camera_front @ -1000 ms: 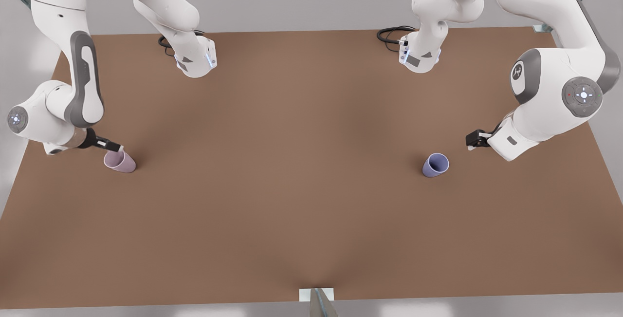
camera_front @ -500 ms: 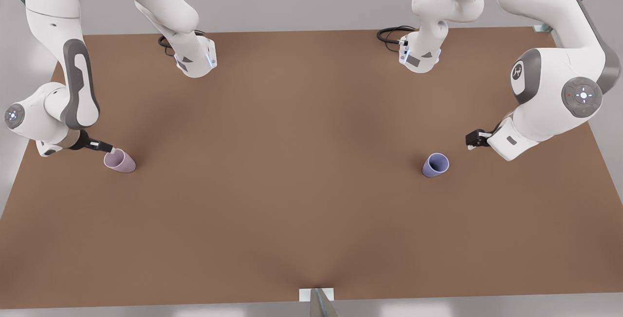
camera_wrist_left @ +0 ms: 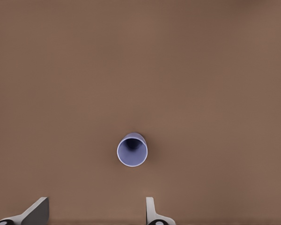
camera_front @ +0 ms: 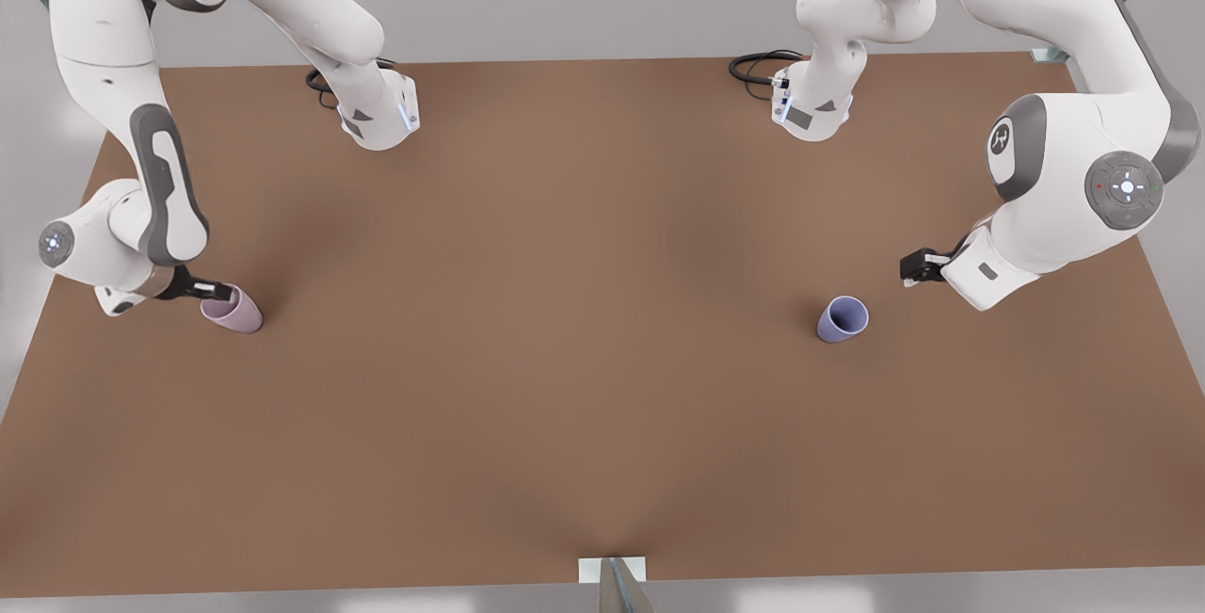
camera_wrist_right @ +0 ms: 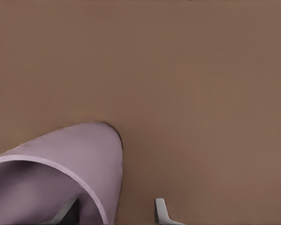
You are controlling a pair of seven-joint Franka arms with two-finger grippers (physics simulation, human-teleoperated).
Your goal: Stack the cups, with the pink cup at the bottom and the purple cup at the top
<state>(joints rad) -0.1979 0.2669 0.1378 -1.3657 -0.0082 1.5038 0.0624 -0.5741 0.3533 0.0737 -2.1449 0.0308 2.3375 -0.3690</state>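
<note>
Front view, your right hand [camera_front: 222,293] at the desk's [camera_front: 584,359] left, fingers spread astride the pink cup's [camera_front: 232,312] rim, your left hand [camera_front: 911,269] waiting open near the upright purple cup [camera_front: 842,319], far right.

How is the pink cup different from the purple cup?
The pink cup is pale pink-mauve; the purple cup is blue-violet. The pink cup stands at the front view's left, with the right gripper straddling its rim; the purple cup stands at the front view's right, apart from the left gripper. Both are upright, handleless, alike in size.
</note>
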